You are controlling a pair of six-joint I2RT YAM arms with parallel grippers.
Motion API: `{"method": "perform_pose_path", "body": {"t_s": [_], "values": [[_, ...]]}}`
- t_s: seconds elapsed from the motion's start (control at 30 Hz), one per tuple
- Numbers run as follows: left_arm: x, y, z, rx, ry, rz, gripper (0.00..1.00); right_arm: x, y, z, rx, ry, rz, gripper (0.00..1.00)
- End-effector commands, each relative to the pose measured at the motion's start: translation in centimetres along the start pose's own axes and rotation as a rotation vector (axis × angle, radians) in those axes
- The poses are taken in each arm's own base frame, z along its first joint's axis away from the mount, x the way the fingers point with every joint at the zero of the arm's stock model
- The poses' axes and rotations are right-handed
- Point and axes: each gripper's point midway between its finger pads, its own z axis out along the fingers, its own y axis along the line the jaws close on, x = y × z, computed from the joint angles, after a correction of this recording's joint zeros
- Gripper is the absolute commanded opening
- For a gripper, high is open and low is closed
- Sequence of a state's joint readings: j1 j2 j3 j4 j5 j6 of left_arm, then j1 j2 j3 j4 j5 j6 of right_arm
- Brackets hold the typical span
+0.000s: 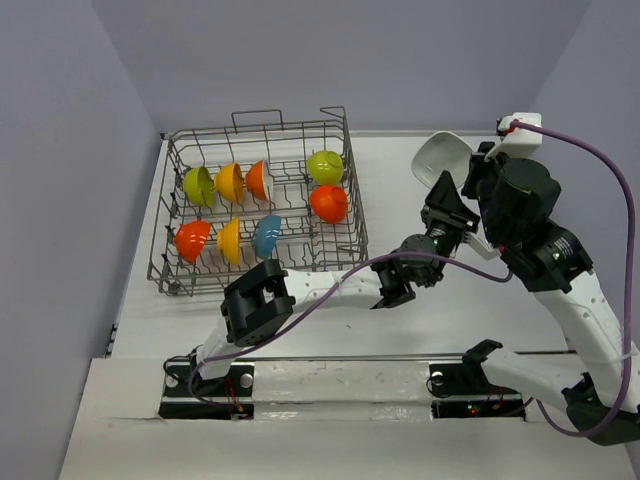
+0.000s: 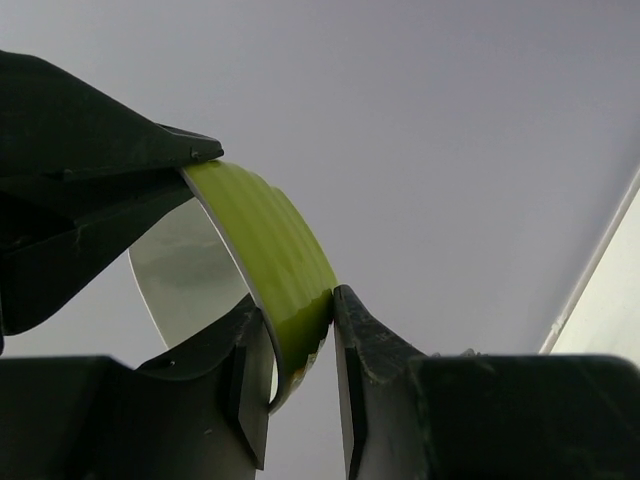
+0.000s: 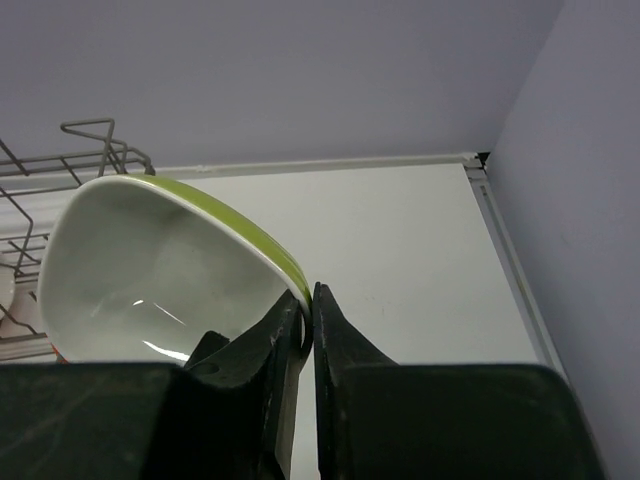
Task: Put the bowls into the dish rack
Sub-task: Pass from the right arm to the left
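A lime green bowl with a white inside (image 1: 440,158) is held in the air right of the dish rack (image 1: 345,190). Only my right gripper grips it. My right gripper (image 1: 472,172) is shut on its rim, which shows pinched between its fingers in the right wrist view (image 3: 308,295), with the bowl (image 3: 150,250) to their left. My left gripper (image 1: 450,208) is still closing on the bowl's wall from below (image 2: 297,300); the bowl's green outside (image 2: 270,240) shows in the middle of the left wrist view. The rack holds several bowls, among them lime green (image 1: 325,166), red-orange (image 1: 328,203) and teal (image 1: 266,236).
The rack's loop handle (image 3: 90,130) shows at the left of the right wrist view. The white table (image 1: 400,330) runs to a wall corner at the far right (image 3: 482,158). The left arm (image 1: 320,290) stretches across the table in front of the rack.
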State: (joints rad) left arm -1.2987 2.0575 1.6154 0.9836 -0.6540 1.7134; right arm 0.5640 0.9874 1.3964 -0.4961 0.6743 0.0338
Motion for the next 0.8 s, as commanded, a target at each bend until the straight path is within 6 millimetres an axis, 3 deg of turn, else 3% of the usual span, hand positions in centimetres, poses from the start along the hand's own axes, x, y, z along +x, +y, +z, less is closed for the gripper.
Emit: {"method": "perform_pose_path", "body": {"t_s": [0.0,0.77], "values": [[0.4,6.4,-0.2,-0.096,0.025,-0.101,0.0,-3.8,0.5,-0.8,-0.046,-0.128,0.121,0.15],[1.2,8.8,-0.6,-0.121,0.06,-0.129,0.0,-4.7,1.4,-1.3,-0.115,-0.155,0.16,0.45]]}}
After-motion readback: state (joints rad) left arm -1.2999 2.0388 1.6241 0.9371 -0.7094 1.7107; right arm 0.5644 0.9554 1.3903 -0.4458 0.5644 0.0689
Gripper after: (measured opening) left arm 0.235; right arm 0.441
